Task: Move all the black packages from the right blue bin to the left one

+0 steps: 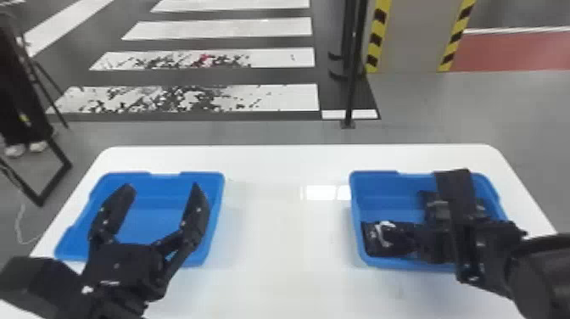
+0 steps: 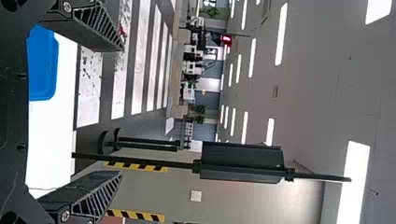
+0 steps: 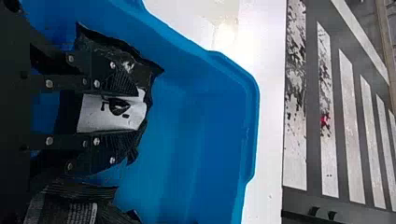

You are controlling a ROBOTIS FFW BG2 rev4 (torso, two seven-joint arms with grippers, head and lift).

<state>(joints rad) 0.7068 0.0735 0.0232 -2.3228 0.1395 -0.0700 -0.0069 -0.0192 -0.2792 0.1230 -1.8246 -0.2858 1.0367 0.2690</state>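
My left gripper [image 1: 159,199] stands open over the left blue bin [image 1: 144,203]; in the left wrist view its fingers are wide apart, and nothing lies between them at the left gripper [image 2: 120,111]. My right gripper [image 1: 464,229] is low over the right blue bin [image 1: 407,266], its fingertips hidden in the head view. A black package [image 1: 375,244] lies at that bin's left side. In the right wrist view the right gripper [image 3: 135,113] is closing on this black package [image 3: 133,63], whose white label shows between the fingers. Another black package [image 3: 100,191] lies beside it.
Both bins stand on a white table [image 1: 288,237], with a wide strip of tabletop between them. More black packages [image 1: 432,205] are partly hidden behind the right gripper. A thin black pole [image 1: 352,85] rises beyond the table's far edge.
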